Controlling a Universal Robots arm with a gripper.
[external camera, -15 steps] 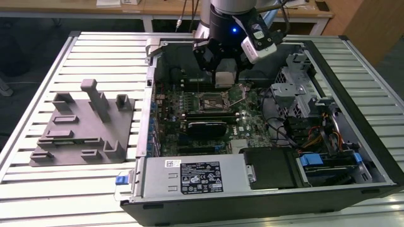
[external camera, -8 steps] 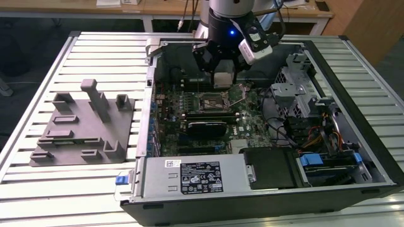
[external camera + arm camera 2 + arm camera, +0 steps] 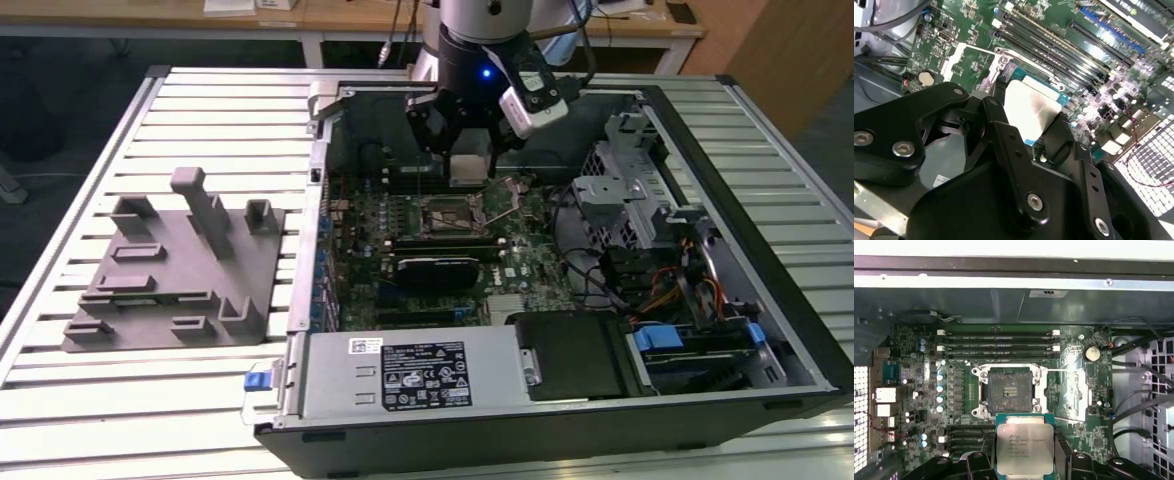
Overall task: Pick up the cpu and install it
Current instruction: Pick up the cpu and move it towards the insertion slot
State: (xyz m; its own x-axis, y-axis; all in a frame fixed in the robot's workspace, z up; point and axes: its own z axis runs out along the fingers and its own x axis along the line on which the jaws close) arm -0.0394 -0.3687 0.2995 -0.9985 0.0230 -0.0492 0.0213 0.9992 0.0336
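Exterior view: the arm [image 3: 481,40] reaches down into an open computer case [image 3: 801,320] lying on its side on a slatted metal tabletop [image 3: 160,400]. The fingers [image 3: 434,130] are closed on the cpu [image 3: 466,170], pinching it by two opposite edges; the chip hangs above the motherboard [image 3: 534,260], near the empty socket [image 3: 451,213] but clear of it. The first wrist view has the cpu [image 3: 1025,449] silver top up, level, between the dark fingers [image 3: 1063,455]. The socket [image 3: 1009,392] lies open and bare just beside the chip, its metal frame [image 3: 1070,395] swung aside. Memory slots [image 3: 999,340] run on the far side of the socket, and a coin battery [image 3: 1092,353] sits past the open frame. The second wrist view shows the cpu [image 3: 1031,110] from the side, pale face catching light, clamped between the fingers [image 3: 1004,130] and off the board. The chip is not seated. A grey fixture [image 3: 174,265] rests on the tabletop at the exterior view's left, well apart from the case.
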